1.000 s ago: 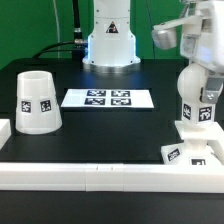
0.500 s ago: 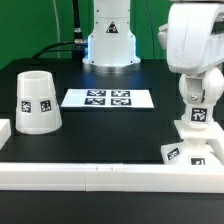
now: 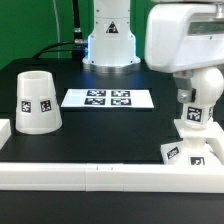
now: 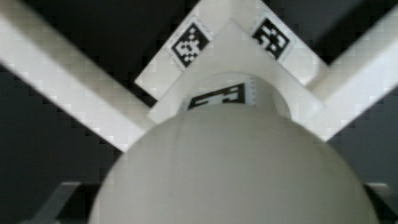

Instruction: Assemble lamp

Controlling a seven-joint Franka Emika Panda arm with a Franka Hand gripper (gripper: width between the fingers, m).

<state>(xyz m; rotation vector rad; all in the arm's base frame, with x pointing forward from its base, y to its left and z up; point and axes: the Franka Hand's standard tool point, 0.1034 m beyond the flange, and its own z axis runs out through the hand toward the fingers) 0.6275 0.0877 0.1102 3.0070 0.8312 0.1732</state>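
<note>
Nearest, along the front edge: the rail (image 3: pixel 100 176). Just behind it, at the exterior view's right: the base (image 3: pixel 190 148), flat on the table (image 3: pixel 110 135), with the bulb (image 3: pixel 196 108) upright on it, neck down, touching. From the wrist, the bulb's dome across the foreground and a tagged corner of the base beyond. Gripper (image 4: pixel 221 205) right over the dome, fingers clenched on the bulb. Probably the seating of the bulb in the base, a middle step. To do it well: line the wrist plumb over the neck, press only lightly, and turn without dragging the base toward the rail. Check from the side for a neck sitting flush and no lean before letting go. Open fully, then lift straight up, never sideways, to avoid tipping the tall, narrow-footed bulb. Further off, at the exterior view's left and well apart: the shade (image 3: pixel 35 102), wide end down, likely next in line. Mid-table: the marker board (image 3: pixel 108 98), to be left alone. Farthest: the arm's pedestal (image 3: pixel 108 42).
</note>
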